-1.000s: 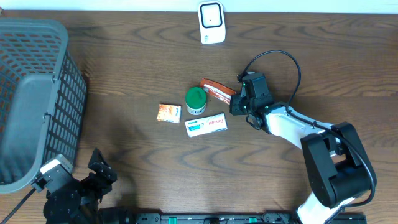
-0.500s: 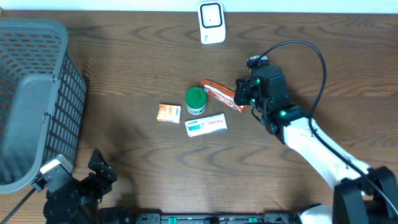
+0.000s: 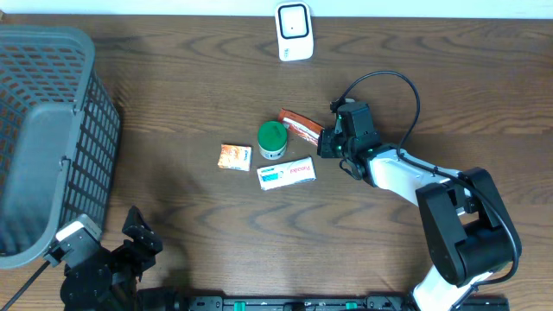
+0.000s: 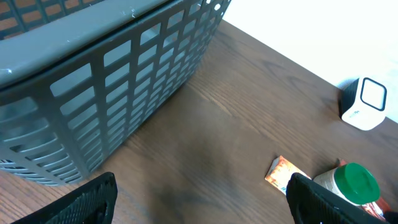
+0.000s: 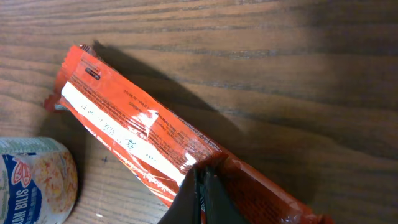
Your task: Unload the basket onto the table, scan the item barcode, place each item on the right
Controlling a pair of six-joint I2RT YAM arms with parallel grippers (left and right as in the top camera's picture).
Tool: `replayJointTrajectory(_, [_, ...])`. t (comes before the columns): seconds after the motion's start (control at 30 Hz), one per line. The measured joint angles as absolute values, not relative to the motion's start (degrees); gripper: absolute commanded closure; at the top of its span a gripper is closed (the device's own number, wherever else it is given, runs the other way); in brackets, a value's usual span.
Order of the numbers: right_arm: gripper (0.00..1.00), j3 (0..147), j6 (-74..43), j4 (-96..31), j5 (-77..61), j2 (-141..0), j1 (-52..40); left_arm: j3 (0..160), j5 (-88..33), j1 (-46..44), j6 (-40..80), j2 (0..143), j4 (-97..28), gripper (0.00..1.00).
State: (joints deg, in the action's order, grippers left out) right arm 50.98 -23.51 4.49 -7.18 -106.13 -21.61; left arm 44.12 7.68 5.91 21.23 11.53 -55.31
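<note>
Only my right wrist view shows print on the glossy, crinkled wrapper [image 5: 137,134], at the round jar's [image 3: 272,138] two o'clock. The right gripper [image 5: 200,196] is closed, empty, just over it, and the left gripper [image 4: 202,185] is spread wide.

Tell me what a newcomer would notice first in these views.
The right tool, shut and empty at one end of the orange packet near the centre of the overhead view, draws the eye first. Next comes the big grey basket filling the left edge, then the white scanner at the far edge.
</note>
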Motion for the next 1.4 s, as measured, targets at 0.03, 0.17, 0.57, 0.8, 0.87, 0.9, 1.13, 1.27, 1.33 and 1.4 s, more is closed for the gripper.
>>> replayJointTrajectory(0.03, [0.99,51.1,-23.5,3.8,-7.4,-106.1,-21.6,44.1,7.7,5.9,21.2,11.5,-55.3,0.13])
replayJointTrajectory(0.17, [0.99,51.4,-24.1,-1.9,-7.9,-104.2,-21.7,44.1,7.7,5.9,21.2,11.5,-55.3,0.13])
replayJointTrajectory(0.57, [0.92,50.8,-29.4,-14.5,-4.6,-89.9,-21.9,44.1,7.7,5.9,21.2,11.5,-55.3,0.13])
replayJointTrajectory(0.8, [0.99,50.8,-29.7,-14.8,4.6,-89.2,-21.3,44.1,7.7,5.9,21.2,11.5,-55.3,0.13])
replayJointTrajectory(0.87, [0.99,50.8,-29.7,-14.7,5.7,-91.2,-20.7,44.1,7.7,5.9,21.2,11.5,-55.3,0.12])
replayJointTrajectory(0.9, [0.99,50.8,-29.7,-14.5,6.1,-92.6,-20.2,44.1,7.7,5.9,21.2,11.5,-55.3,0.13])
replayJointTrajectory(1.13, [0.99,50.8,-29.5,-12.2,6.5,-102.1,-19.4,44.1,7.7,5.9,21.2,11.5,-55.3,0.13])
replayJointTrajectory(1.27, [0.99,51.0,-27.9,-12.4,2.7,-102.2,-19.6,44.1,7.7,5.9,21.2,11.5,-55.3,0.13])
replayJointTrajectory(1.33, [0.99,51.1,-27.6,-13.6,1.3,-101.8,-20.3,44.1,7.7,5.9,21.2,11.5,-55.3,0.13])
replayJointTrajectory(1.4, [0.99,51.0,-27.6,-16.7,-0.1,-100.8,-21.8,44.1,7.7,5.9,21.2,11.5,-55.3,0.13])
